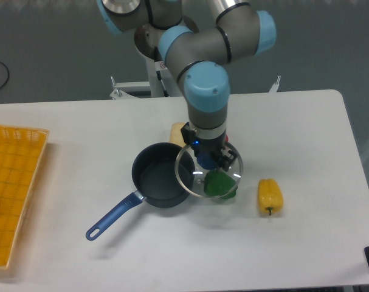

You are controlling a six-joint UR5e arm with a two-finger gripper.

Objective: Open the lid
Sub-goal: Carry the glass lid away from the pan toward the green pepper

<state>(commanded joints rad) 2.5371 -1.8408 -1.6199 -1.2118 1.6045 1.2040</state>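
The lid [196, 177], a clear glass disc with a metal rim and a blue centre knob, hangs in the air to the right of the dark blue saucepan [160, 182]. My gripper [209, 159] is shut on the lid's knob, directly below the arm's wrist. Through the glass I see the green pepper [220, 184] underneath. The saucepan stands uncovered, its inside bare, with its long blue handle [113, 215] pointing to the lower left.
A yellow pepper [270, 196] lies to the right of the green one. A pale yellow object [177, 132] sits behind the saucepan. An orange basket [11, 188] lies at the table's left edge. The red pepper is mostly hidden behind the arm.
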